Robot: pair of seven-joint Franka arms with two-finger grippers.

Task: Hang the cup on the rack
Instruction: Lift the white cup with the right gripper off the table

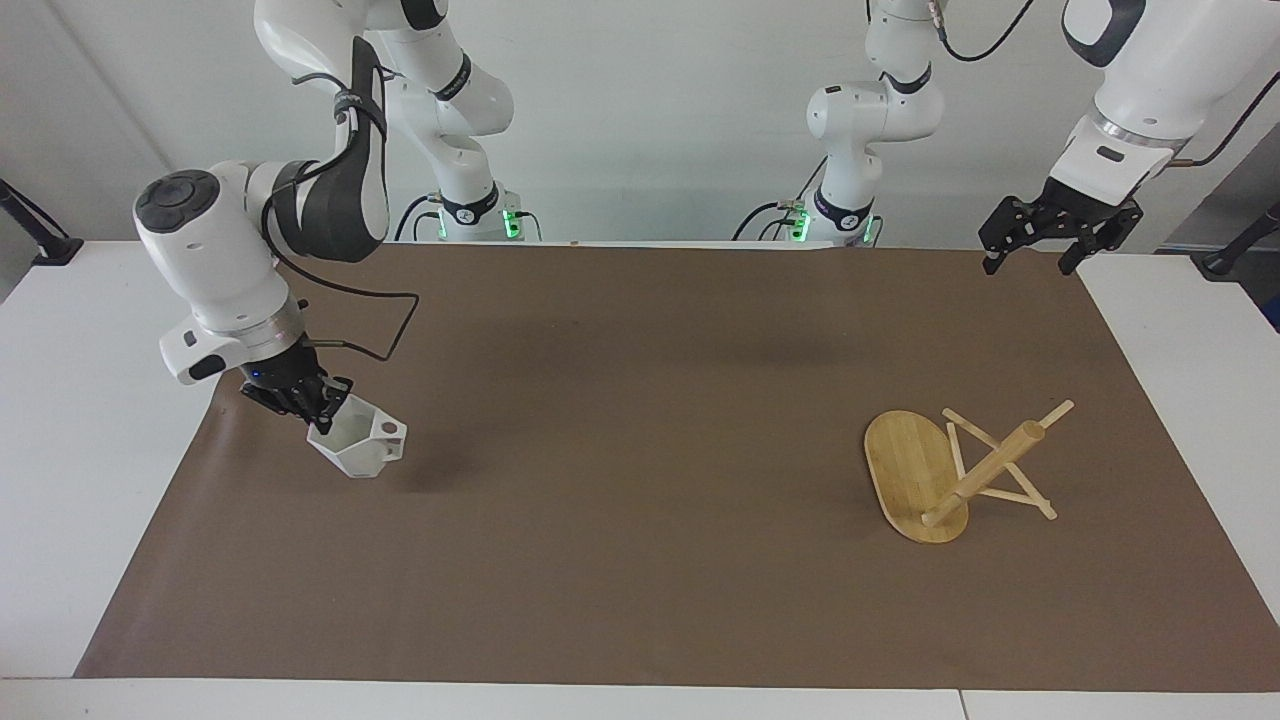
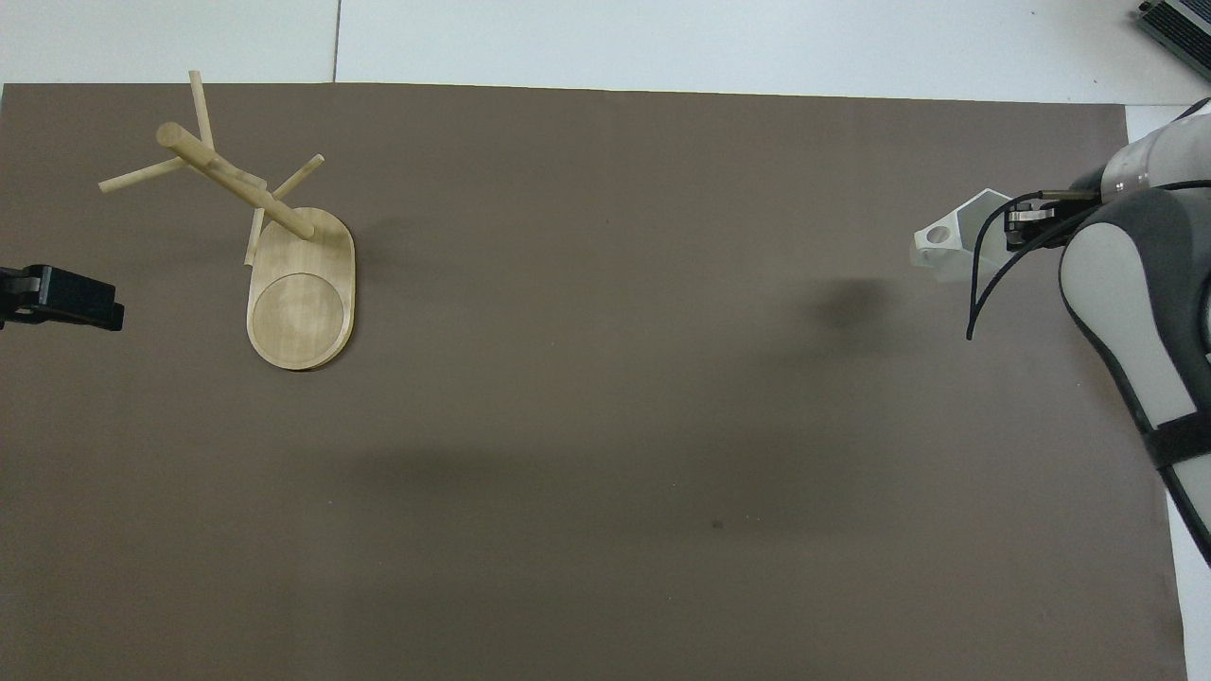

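Note:
The white faceted cup [image 1: 362, 446] hangs tilted in my right gripper [image 1: 318, 412], handle hole pointing toward the table's middle. The gripper is shut on the cup's rim and holds it above the brown mat at the right arm's end. In the overhead view the cup [image 2: 957, 242] shows beside the right gripper [image 2: 1026, 216]. The bamboo rack [image 1: 945, 470] rests at the left arm's end, its post slanting. I cannot tell whether its oval base [image 2: 301, 303] lies flat. My left gripper [image 1: 1030, 262] waits open, raised beside the mat's corner, and shows in the overhead view [image 2: 57, 295].
The brown mat [image 1: 640, 420] covers most of the white table [image 1: 90, 420]. The cup's shadow [image 1: 430, 482] falls on the mat under it. A black cable [image 1: 380, 340] loops from the right wrist.

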